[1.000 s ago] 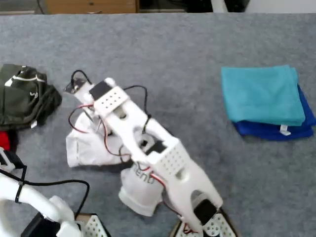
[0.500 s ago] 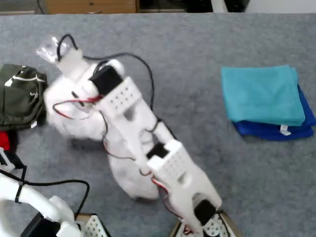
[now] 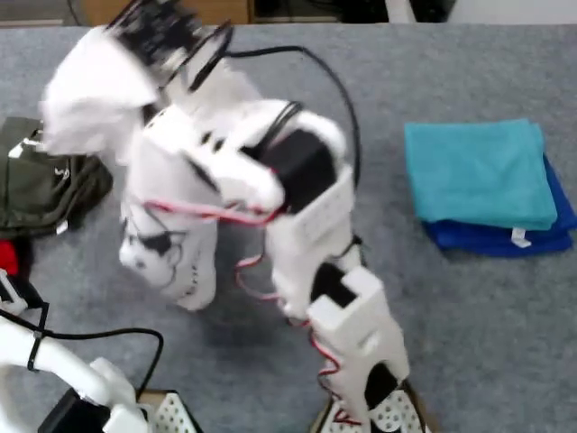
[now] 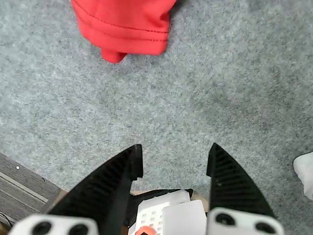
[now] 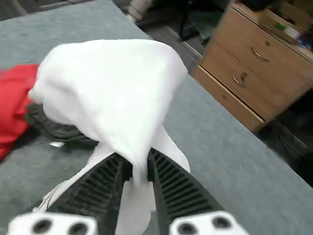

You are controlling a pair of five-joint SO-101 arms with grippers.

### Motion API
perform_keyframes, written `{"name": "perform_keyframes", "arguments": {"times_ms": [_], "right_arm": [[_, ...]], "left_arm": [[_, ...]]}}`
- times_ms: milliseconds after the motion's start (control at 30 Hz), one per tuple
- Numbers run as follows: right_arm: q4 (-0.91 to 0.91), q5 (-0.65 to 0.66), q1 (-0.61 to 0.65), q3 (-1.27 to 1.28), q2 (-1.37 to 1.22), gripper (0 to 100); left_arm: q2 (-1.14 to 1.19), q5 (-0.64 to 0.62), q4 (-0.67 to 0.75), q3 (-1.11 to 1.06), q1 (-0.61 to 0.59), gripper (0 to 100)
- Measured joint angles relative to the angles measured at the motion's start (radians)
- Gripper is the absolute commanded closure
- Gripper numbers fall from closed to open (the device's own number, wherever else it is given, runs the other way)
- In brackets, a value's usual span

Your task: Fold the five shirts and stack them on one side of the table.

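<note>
Right arm: the right gripper (image 5: 139,169) is pinched tight on a fold of the white shirt (image 5: 107,93). It is raised high over the left part of the table (image 3: 424,81), probably so the cloth can hang free and open out before being laid flat.
Shirt in hand: the white shirt is bunched at the top where it is gripped and the rest dangles below. I cannot tell whether its lower end touches the table.
Left arm: the left gripper (image 4: 174,149) has its fingers spread apart and holds nothing. It sits low over bare grey felt near the red shirt (image 4: 124,22), seemingly parked out of the way.
Waiting pile: the dark green shirt (image 3: 45,176) lies crumpled at the left edge, with the red shirt just beside it.
Finished stack: the teal shirt (image 3: 478,171) lies folded square on top of the blue shirt (image 3: 541,236) on the right side, well apart, which leaves the middle free for folding.
Progress: by my judgement two of five are done and the third is just starting.
</note>
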State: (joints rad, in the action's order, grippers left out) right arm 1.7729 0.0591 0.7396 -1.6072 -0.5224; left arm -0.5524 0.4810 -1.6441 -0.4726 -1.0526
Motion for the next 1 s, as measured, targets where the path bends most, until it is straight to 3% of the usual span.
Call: {"name": "perform_keyframes", "arguments": {"times_ms": [167,367,767,1000], "right_arm": [[0.0,0.006,-0.107,0.089,-0.009,99.6],[0.0,0.006,-0.126,0.123,-0.018,99.6],[-0.153,0.006,0.109,0.137,-0.018,99.6],[-0.118,0.006,0.123,0.25,-0.018,99.6]], "left_arm": [[0.0,0.0,0.0,0.0,0.0,78],[0.0,0.0,0.0,0.0,0.0,78],[0.0,-0.046,0.0,0.0,-0.014,78],[0.0,-0.051,0.0,0.0,-0.089,78]]}}
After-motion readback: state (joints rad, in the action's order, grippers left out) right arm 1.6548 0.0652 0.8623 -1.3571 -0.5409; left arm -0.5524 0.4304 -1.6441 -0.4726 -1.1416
